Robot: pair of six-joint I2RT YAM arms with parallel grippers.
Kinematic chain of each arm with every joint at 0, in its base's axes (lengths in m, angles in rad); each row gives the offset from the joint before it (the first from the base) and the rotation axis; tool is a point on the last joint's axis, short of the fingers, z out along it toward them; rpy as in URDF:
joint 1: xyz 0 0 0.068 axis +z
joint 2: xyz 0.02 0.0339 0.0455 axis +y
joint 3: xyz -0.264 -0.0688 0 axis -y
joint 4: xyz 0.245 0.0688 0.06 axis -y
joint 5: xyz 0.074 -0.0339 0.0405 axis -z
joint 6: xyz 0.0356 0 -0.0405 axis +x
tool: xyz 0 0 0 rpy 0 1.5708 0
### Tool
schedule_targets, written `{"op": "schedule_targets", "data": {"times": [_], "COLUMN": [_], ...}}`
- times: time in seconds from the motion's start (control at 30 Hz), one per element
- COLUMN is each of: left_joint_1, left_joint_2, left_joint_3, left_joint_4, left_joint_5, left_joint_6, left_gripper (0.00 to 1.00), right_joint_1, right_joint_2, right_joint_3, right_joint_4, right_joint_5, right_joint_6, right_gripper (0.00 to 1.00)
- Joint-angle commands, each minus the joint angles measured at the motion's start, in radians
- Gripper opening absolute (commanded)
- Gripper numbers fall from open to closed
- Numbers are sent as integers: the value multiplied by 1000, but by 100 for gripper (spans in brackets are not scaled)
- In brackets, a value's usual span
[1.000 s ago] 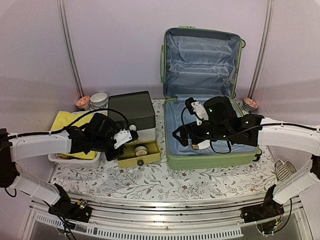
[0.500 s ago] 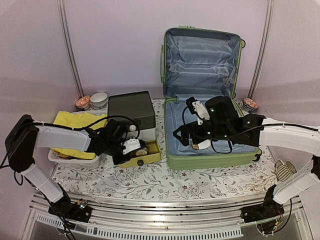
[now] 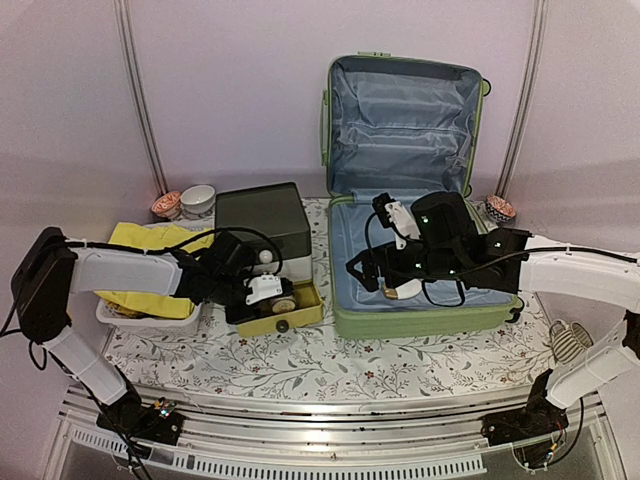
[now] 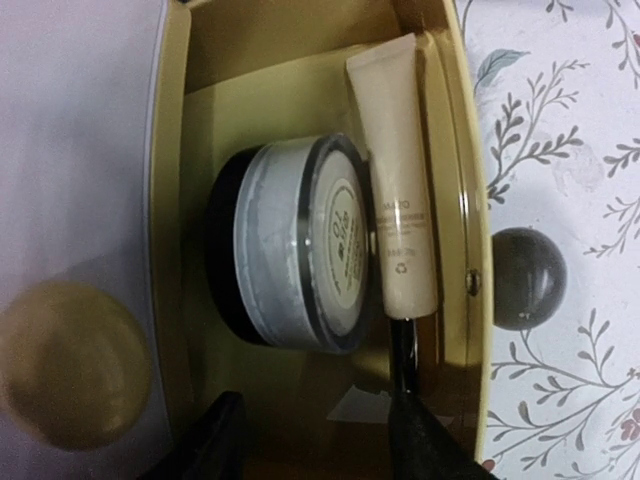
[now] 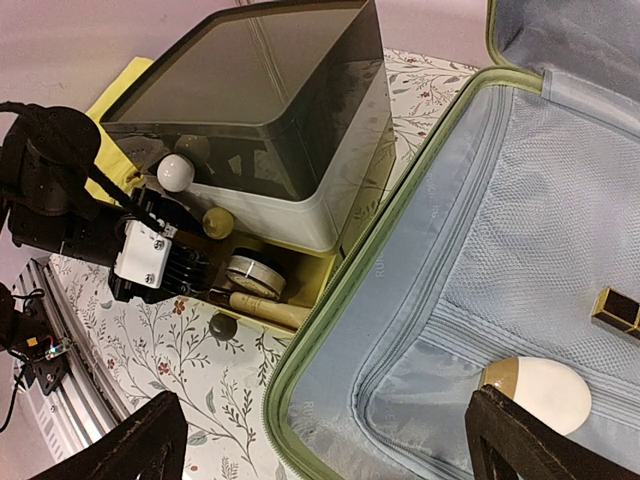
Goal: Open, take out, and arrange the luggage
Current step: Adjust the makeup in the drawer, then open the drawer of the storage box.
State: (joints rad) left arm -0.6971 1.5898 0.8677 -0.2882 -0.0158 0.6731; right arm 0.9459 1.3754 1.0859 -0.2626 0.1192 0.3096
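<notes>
The luggage [image 3: 420, 322] lies open on the right half of the table [image 3: 300, 375]. Its base is flat and its lid stands upright toward the back edge.

**Handling**
- The ribbed hard shell looks stiff and bulky, probably too heavy for either arm to lift, so it is better slid or steadied by its rim.
- The pale blue lining is soft and would bunch under a finger.
- The upright lid could tip forward if knocked.
- The small things inside are the likelier holds. The smooth white egg-shaped item [image 5: 540, 390] looks slippery and is best pinched across its narrow tan end.

**Grippers**
- The right gripper [image 3: 372, 245] hangs over the base, jaws spread wide and empty.
- The left gripper [image 3: 262, 292] is at the yellow drawer [image 4: 175, 150] of the dark-lidded box [image 3: 265, 220] at mid-table. Its fingertips [image 4: 425, 440] are parted and grasp nothing.

**What each view adds**
- The top view alone shows the whole lid, but the right arm hides part of the contents of the base.
- The right wrist view shows the egg-shaped item and a small dark, gold-edged case [image 5: 618, 308] on the lining.
- The left wrist view shows a cream tube [image 4: 395, 180] touching a round clear-lidded jar [image 4: 295, 255] in the drawer.
</notes>
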Motion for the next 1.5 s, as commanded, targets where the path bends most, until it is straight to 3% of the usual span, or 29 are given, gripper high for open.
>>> {"op": "schedule_targets", "data": {"times": [0.0, 0.2, 0.47, 0.67, 0.8, 0.87, 0.97, 1.1, 1.23, 1.47], "left_joint_1": [-10, -10, -11, -15, -16, -18, -18, -16, -16, -16], "left_joint_2": [-31, -111, -262, -399, -502, -548, -581, -559, -534, -558], "left_joint_3": [-9, 7, 13, 9, -4, -18, -18, 37, 48, -20], "left_joint_4": [-118, -127, -179, -188, -156, -105, -69, -144, -173, -75], "left_joint_5": [67, 39, 28, 53, 83, 50, -107, -204, -208, -178], "left_joint_6": [-5, -34, -73, -150, -248, -344, -570, -782, -862, -928], "left_gripper": [53, 45, 58, 77, 98, 98, 98, 98, 98, 98], "right_joint_1": [-7, -6, -7, -6, -6, -5, -6, -6, -6, -6], "right_joint_2": [-15, -13, -6, 4, 9, 13, 21, 25, 29, 26], "right_joint_3": [-1, 3, 11, 30, 36, 41, 45, 48, 49, 44], "right_joint_4": [10, 10, 10, 8, 8, 8, 9, 13, 17, 17], "right_joint_5": [-3, -6, -9, -17, -11, -11, -12, -12, -13, -12], "right_joint_6": [-7, -9, -12, -17, -21, -21, -21, -20, -17, -10], "right_gripper": [99, 99, 99, 99, 99, 99, 99, 99, 99, 99]}}
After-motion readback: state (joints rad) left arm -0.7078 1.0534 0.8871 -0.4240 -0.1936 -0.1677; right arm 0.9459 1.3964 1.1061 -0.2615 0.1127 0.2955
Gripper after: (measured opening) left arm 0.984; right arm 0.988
